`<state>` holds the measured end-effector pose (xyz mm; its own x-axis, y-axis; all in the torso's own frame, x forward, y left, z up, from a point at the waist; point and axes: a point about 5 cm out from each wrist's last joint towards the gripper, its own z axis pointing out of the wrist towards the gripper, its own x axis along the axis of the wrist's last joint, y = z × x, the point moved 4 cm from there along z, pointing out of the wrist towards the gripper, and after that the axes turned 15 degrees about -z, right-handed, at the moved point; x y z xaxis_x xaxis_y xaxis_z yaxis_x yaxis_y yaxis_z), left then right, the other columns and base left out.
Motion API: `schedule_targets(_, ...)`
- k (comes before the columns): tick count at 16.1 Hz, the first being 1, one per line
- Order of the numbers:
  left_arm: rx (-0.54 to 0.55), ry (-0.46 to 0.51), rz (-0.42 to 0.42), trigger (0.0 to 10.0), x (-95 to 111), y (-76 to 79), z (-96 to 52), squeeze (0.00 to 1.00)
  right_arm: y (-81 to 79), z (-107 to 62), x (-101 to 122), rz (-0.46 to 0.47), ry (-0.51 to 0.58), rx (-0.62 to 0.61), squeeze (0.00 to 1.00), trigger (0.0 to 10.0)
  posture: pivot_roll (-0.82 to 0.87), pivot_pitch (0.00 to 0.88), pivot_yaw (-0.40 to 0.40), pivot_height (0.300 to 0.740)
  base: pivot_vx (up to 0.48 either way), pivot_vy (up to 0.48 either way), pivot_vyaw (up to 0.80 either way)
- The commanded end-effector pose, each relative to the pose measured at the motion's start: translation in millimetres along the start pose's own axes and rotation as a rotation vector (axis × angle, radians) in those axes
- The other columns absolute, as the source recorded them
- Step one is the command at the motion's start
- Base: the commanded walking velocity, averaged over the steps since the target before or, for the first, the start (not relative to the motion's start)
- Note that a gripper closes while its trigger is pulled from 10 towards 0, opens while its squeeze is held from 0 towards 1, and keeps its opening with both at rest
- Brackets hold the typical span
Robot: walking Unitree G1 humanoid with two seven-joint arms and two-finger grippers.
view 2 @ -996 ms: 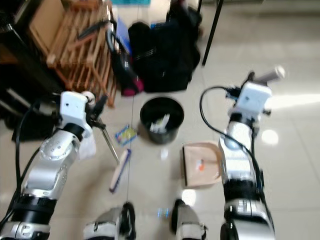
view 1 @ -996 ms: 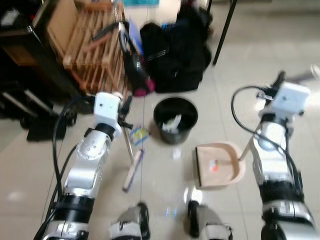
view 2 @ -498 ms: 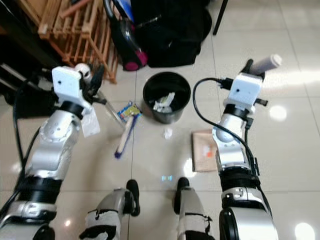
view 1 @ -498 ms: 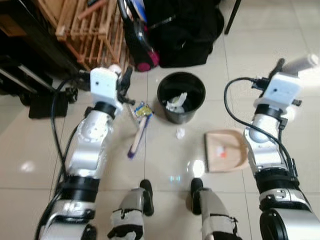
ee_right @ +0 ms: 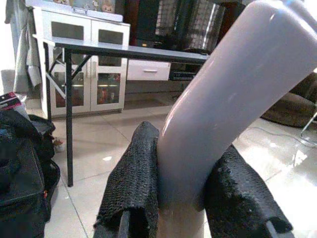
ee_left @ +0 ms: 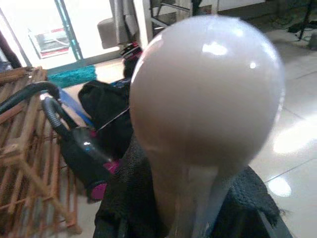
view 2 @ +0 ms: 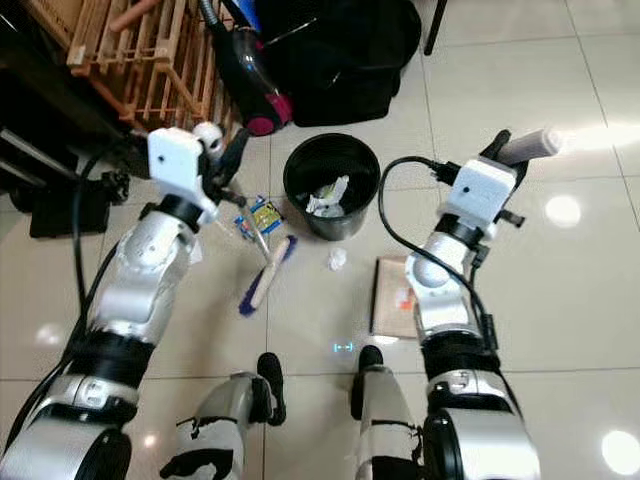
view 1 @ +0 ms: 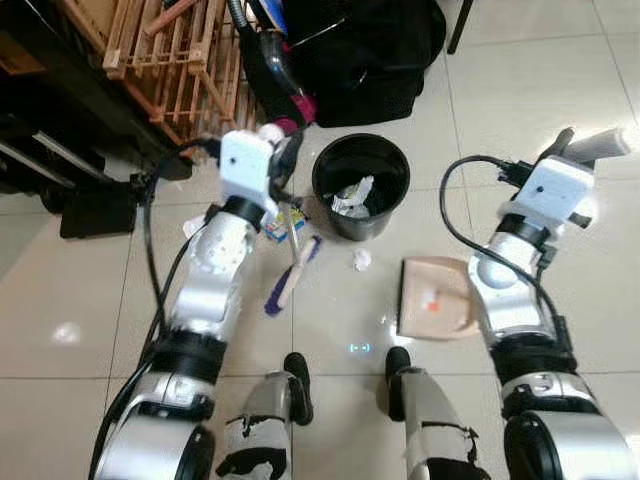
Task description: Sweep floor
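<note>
While the broom head [view 1: 293,275] rests on the tile just beside the blue-and-yellow wrapper [view 1: 288,224], a small white paper scrap [view 1: 362,259] lies loose between it and the beige dustpan [view 1: 432,298], which sits flat on the floor with its mouth facing the broom. The left gripper [ee_left: 198,208] is clamped on the broom's pale round-topped handle [ee_left: 205,106]; the right gripper [ee_right: 173,198] is clamped on the dustpan's grey handle [ee_right: 237,94], fingers [ee_right: 133,168] pressed to either side of it.

Step in hand, by my reading: draw the debris toward the pan. To do it well, keep the bristles flat on the tile, start the stroke behind the wrapper so that both it and the scrap travel together, and hold the pan lip tight to the floor so nothing slips under. Short strokes are likely better than one long one, since light paper tends to skip.

Edges and room: the black bin [view 1: 360,185], already holding some paper, stands just beyond the scrap, so a stroke angled too far forward could knock it. Wooden racks [view 1: 165,60], a vacuum [view 1: 275,65] and a black bag [view 1: 365,45] crowd the far side. The robot's own feet [view 1: 297,375] stand near the sweep path. Open tile lies to the right of the pan.
</note>
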<state>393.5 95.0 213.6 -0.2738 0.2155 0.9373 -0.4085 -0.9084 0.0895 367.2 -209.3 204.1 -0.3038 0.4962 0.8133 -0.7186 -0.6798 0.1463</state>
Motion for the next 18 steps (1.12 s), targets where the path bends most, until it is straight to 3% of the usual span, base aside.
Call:
schedule_targets(1,-0.011,-0.020,-0.032,10.0,-9.4,2.6,-1.2,0.00,-5.8,-7.9,2.7,0.027,0.000,0.006,0.00,10.0,0.12,0.471,0.137,0.740,0.000,0.000,0.00)
schedule_targets(6,-0.093,-0.034,-0.089,10.0,-12.8,23.9,21.2,0.00,-18.2,-26.7,2.4,0.015,-0.062,-0.011,0.00,10.0,0.12,0.466,0.139,0.740,0.000,0.000,0.00)
schedule_targets(10,-0.273,-0.021,-0.180,10.0,-9.3,61.9,30.6,0.00,-23.7,-34.8,5.1,0.023,-0.071,-0.001,0.00,10.0,0.11,0.464,0.134,0.740,0.000,0.000,0.00)
schedule_targets(13,-0.423,0.003,-0.232,10.0,-2.4,85.6,26.7,0.00,-23.9,-35.5,4.5,0.018,-0.077,0.003,0.00,10.0,0.11,0.462,0.133,0.740,0.000,0.000,0.00)
schedule_targets(18,-0.629,0.038,-0.280,10.0,18.9,110.4,9.5,0.00,-22.8,-35.0,2.9,0.013,-0.078,0.012,0.00,10.0,0.12,0.455,0.131,0.740,0.000,0.000,0.00)
